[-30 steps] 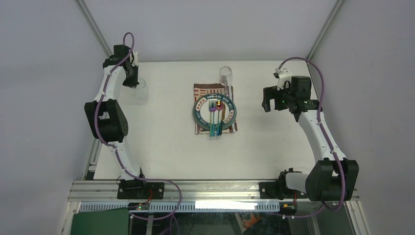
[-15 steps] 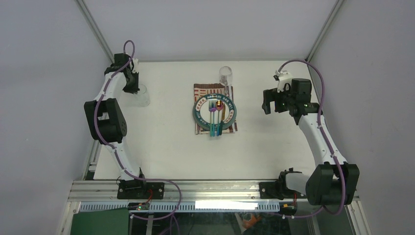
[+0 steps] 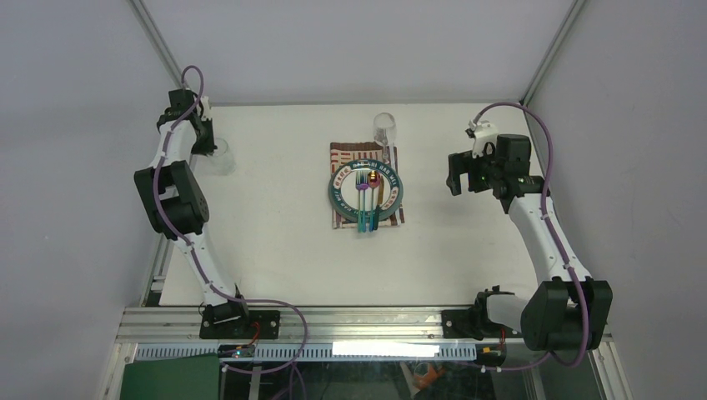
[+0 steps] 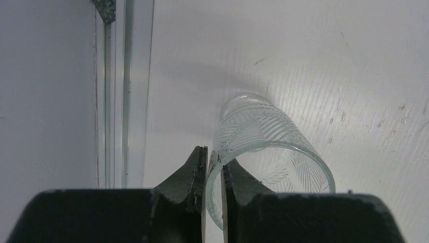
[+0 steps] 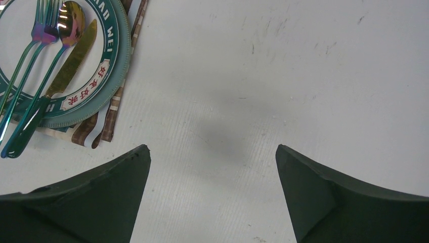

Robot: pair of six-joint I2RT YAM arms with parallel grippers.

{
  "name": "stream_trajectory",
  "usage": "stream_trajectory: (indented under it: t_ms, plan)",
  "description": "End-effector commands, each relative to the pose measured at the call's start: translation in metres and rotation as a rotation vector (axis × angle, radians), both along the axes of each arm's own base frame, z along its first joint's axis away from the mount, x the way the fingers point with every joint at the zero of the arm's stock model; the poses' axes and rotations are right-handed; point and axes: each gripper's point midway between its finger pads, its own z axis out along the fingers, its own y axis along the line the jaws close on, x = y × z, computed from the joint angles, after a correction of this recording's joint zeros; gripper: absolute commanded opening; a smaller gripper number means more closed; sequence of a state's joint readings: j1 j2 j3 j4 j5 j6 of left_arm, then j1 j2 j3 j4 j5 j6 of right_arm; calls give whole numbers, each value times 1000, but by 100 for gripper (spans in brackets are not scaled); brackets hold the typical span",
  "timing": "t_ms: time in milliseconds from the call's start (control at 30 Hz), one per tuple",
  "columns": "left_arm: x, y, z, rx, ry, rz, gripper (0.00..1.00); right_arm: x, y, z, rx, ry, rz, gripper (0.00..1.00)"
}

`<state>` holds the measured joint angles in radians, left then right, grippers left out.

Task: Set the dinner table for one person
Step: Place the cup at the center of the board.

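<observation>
Judging by the cutlery (image 3: pixel 367 204) piled on the plate (image 3: pixel 332 190), little is done; a glass (image 4: pixel 263 126) is pinched by the left end effector (image 4: pixel 214 158) near the far-left corner of the bench (image 3: pixel 275 250); the right end effector (image 5: pixel 212 149) is spread.

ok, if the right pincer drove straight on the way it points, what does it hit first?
Probably the bare dinner table: in the wrist view the open right pincer aims at white surface beside the plate and placemat. Depth unclear.
</observation>
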<state>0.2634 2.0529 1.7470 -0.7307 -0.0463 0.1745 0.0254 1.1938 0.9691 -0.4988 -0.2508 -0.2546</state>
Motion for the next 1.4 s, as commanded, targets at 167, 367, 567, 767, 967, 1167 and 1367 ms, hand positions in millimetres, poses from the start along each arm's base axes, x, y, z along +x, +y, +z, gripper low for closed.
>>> stream_trajectory:
  t_ms: [167, 367, 567, 767, 967, 1167, 1367]
  plan:
    - [48, 13, 23, 46, -128, -2, 0, 0, 2, 14, -12, -67, 20, 99]
    - [46, 19, 7, 54, -91, 21, 15, 0, 3, 15, -8, -68, 28, 99]
    - [47, 16, 16, 42, -113, 6, 48, -3, 7, 11, 2, -50, 50, 100]
    - [44, 8, 52, 30, -178, -18, 65, -2, 9, 8, 9, -41, 60, 100]
    - [38, 8, 89, 57, -236, -25, 68, -1, 12, 4, 20, -30, 69, 99]
    - [33, 16, 120, 113, -278, -2, 70, -4, 12, 1, 18, -27, 74, 99]
    - [14, 10, 171, 132, -344, -15, 73, -4, 11, 4, 14, -38, 72, 100]
